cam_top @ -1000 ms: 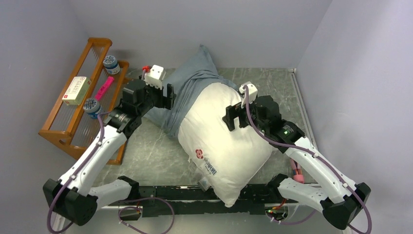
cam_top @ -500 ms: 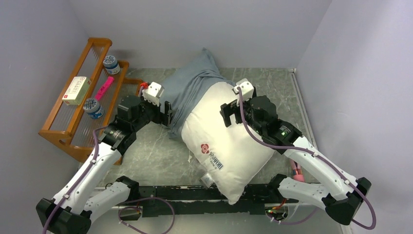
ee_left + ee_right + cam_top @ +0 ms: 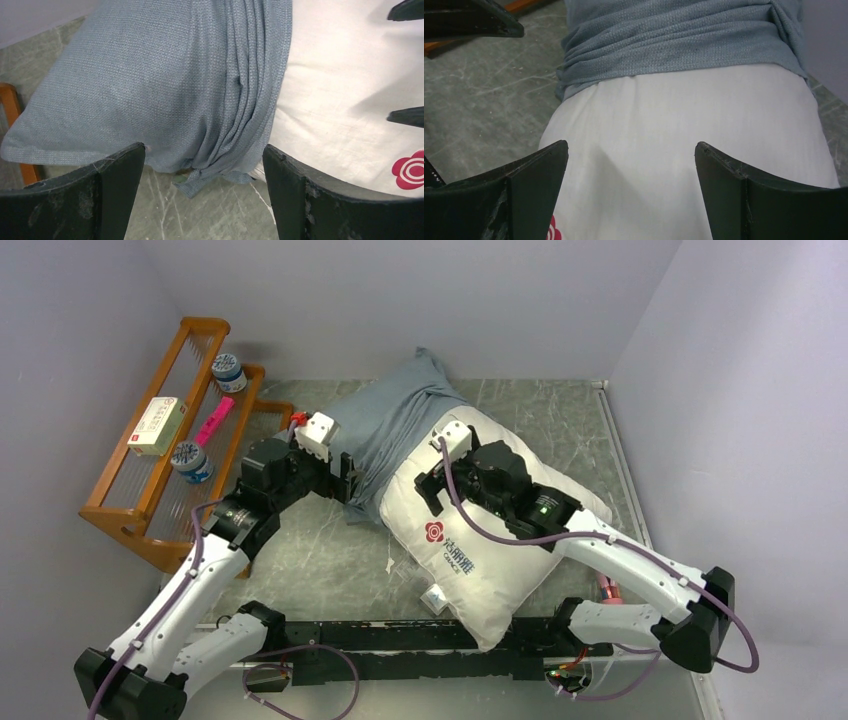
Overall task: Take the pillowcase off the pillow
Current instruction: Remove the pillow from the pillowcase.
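Observation:
The white pillow (image 3: 505, 555) lies aslant on the table, its red flower logo (image 3: 434, 532) facing up. The grey-blue pillowcase (image 3: 395, 425) is bunched in folds over the pillow's far end. My left gripper (image 3: 349, 476) is open at the bunched near-left edge of the pillowcase (image 3: 150, 75), with a loose corner of cloth between its fingers (image 3: 204, 147) and nothing gripped. My right gripper (image 3: 428, 490) is open low over the bare pillow (image 3: 684, 110), just short of the pillowcase's hem (image 3: 674, 35); its fingers (image 3: 631, 144) hold nothing.
A wooden rack (image 3: 205, 325) stands at the left with two jars (image 3: 229, 371), a box (image 3: 158, 425) and a pink item (image 3: 214, 420). Walls close in at the back and right. A pink object (image 3: 610, 595) lies by the right arm's base.
The right gripper has swung left across the pillow, which has settled flatter and shifted right. The left gripper dropped to the pillowcase's edge and opened a little wider.

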`<action>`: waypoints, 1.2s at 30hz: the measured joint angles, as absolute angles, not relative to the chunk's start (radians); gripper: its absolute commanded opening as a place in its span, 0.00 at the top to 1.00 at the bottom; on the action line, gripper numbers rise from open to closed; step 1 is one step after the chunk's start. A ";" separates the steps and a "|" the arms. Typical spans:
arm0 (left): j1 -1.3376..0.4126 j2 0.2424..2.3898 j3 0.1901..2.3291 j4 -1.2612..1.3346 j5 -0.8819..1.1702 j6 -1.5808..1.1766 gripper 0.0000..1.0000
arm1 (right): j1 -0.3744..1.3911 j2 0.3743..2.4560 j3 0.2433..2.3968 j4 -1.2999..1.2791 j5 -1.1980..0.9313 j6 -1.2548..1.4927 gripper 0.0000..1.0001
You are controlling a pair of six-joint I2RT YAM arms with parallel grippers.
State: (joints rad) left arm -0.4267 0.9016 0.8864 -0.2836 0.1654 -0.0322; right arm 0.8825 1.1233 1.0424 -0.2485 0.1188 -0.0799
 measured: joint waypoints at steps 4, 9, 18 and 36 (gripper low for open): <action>-0.427 0.910 0.884 -0.280 0.187 -0.029 0.07 | 0.882 1.162 1.033 -0.229 0.129 -0.083 0.00; -0.427 0.926 0.880 -0.275 0.220 -0.027 0.06 | 0.883 1.224 0.995 -0.204 0.150 -0.086 0.02; -0.427 0.947 0.879 -0.271 0.266 -0.030 0.06 | 0.883 1.251 0.968 -0.153 0.210 -0.086 0.45; -0.464 1.146 0.931 -0.202 0.338 -0.164 0.04 | 0.882 1.126 0.834 -0.062 0.186 -0.067 1.00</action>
